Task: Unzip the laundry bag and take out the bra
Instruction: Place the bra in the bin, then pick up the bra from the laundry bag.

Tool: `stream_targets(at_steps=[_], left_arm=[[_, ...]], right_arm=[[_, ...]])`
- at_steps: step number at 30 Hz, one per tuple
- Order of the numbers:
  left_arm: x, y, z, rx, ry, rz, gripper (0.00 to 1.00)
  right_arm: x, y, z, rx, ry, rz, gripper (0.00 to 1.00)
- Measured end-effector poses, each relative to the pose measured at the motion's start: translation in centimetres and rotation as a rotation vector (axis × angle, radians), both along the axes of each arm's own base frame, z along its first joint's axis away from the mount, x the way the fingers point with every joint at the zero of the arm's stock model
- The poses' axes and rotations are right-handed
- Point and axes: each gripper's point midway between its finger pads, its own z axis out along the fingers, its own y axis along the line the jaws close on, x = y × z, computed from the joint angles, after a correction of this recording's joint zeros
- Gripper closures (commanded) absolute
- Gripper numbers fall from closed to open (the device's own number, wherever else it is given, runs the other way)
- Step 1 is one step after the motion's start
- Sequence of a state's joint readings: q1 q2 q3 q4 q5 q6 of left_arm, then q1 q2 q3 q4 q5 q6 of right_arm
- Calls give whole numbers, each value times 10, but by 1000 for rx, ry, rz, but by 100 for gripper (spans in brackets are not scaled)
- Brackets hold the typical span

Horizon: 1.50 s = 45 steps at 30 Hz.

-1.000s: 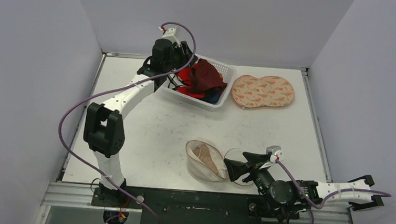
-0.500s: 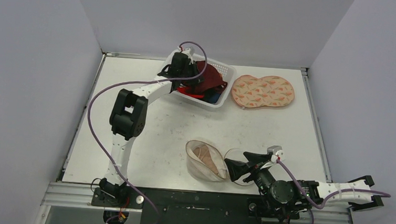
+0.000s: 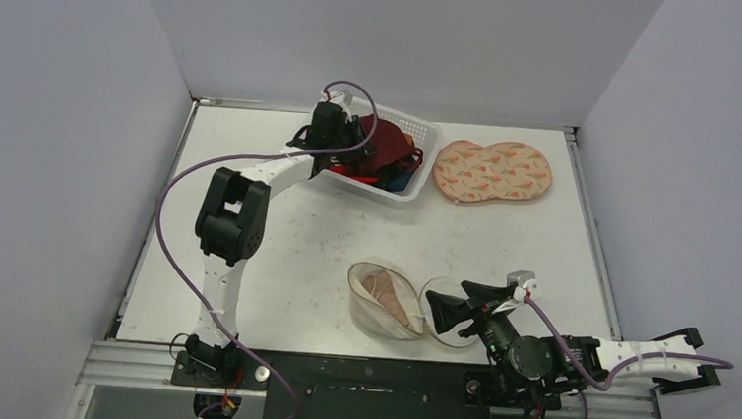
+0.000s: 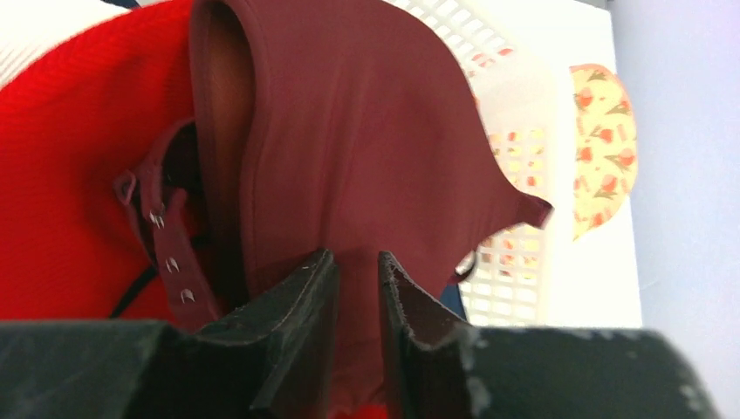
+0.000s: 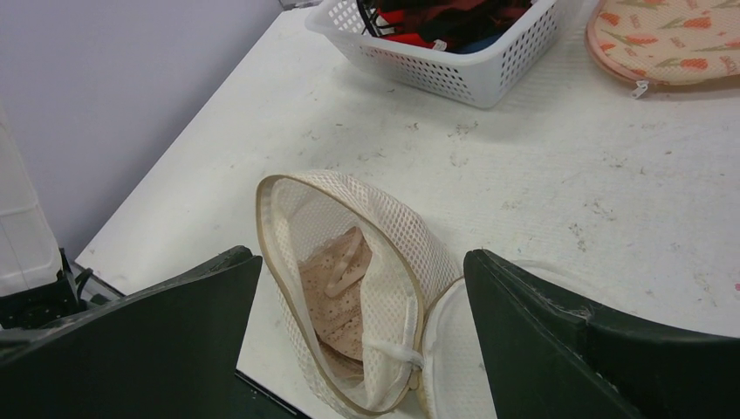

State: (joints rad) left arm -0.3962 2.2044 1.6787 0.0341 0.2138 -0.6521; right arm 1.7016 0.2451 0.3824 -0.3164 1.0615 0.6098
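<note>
The white mesh laundry bag (image 3: pixel 380 304) (image 5: pixel 393 236) stands unzipped on the near part of the table, its mouth open toward me. A beige bra (image 3: pixel 392 302) (image 5: pixel 345 284) lies inside it. My right gripper (image 3: pixel 443 315) (image 5: pixel 362 262) is open just right of the bag, one finger on either side of it in the right wrist view, touching nothing. My left gripper (image 3: pixel 348 134) (image 4: pixel 356 255) is down in the white basket (image 3: pixel 393 193). Its jaws are almost together, with the fabric of a maroon bra (image 4: pixel 366 131) (image 3: pixel 386 147) in the narrow gap.
Under the maroon bra, the basket (image 5: pixel 454 70) holds red (image 4: pixel 78 166) and blue clothes. A flat floral pouch (image 3: pixel 493 171) (image 5: pixel 672 35) lies right of the basket at the back. The bag's round flap (image 5: pixel 454 349) lies flat below my right gripper.
My left arm folded at the elbow and its gripper dropped from above the basket onto the maroon bra, jaws narrowing. The maroon bra now sits lower. My right gripper shifted slightly right.
</note>
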Motion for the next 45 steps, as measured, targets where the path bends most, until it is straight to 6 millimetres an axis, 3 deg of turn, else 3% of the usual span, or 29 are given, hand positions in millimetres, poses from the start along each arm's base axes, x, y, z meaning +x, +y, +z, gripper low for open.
stream_targets(at_steps=[3, 6, 8, 10, 12, 13, 15, 16, 17, 19, 22, 25, 26, 28, 33, 41, 45], left_arm=[[-12, 3, 23, -19, -10, 6, 51], [-35, 10, 79, -46, -79, 19, 42], [-61, 16, 126, -69, -146, 25, 38], [-102, 20, 177, -95, -226, 24, 33], [-149, 18, 216, -116, -295, 14, 26], [-177, 15, 230, -129, -322, -5, 22], [-234, 4, 240, -149, -341, -57, 19], [-260, 0, 234, -154, -330, -89, 19], [-282, -3, 221, -147, -302, -114, 19], [-314, 3, 181, -111, -227, -124, 18], [-347, 23, 92, 3, -71, -90, 21], [-375, 45, 24, 96, 46, -73, 22], [-382, 49, 12, 106, 69, -69, 23], [-390, 52, 1, 95, 96, -64, 23], [-396, 39, 9, 20, 104, -60, 24], [-392, 27, 9, -48, 138, -22, 36], [-391, 27, 9, -68, 152, 3, 47]], right_arm=[[3, -3, 10, 17, -2, -22, 10], [4, -5, 25, 14, -8, -39, 10], [5, -4, 35, -2, -12, -46, 9], [5, -1, 45, -30, -18, -49, 7], [4, 4, 48, -62, -26, -50, 6], [4, 7, 48, -86, -32, -50, 5], [3, 12, 45, -144, -47, -44, 3], [3, 17, 40, -183, -55, -42, 0], [2, 21, 36, -220, -61, -39, 4], [1, 29, 28, -283, -72, -31, 13], [-3, 43, 11, -374, -82, -8, 27], [-6, 56, -10, -416, -62, 35, 27], [-5, 58, -16, -424, -52, 42, 26], [-1, 63, -34, -445, -14, 65, 24], [1, 76, -75, -507, 73, 138, 27], [-23, 106, -106, -552, 138, 316, 50], [-30, 115, -107, -530, 151, 364, 60]])
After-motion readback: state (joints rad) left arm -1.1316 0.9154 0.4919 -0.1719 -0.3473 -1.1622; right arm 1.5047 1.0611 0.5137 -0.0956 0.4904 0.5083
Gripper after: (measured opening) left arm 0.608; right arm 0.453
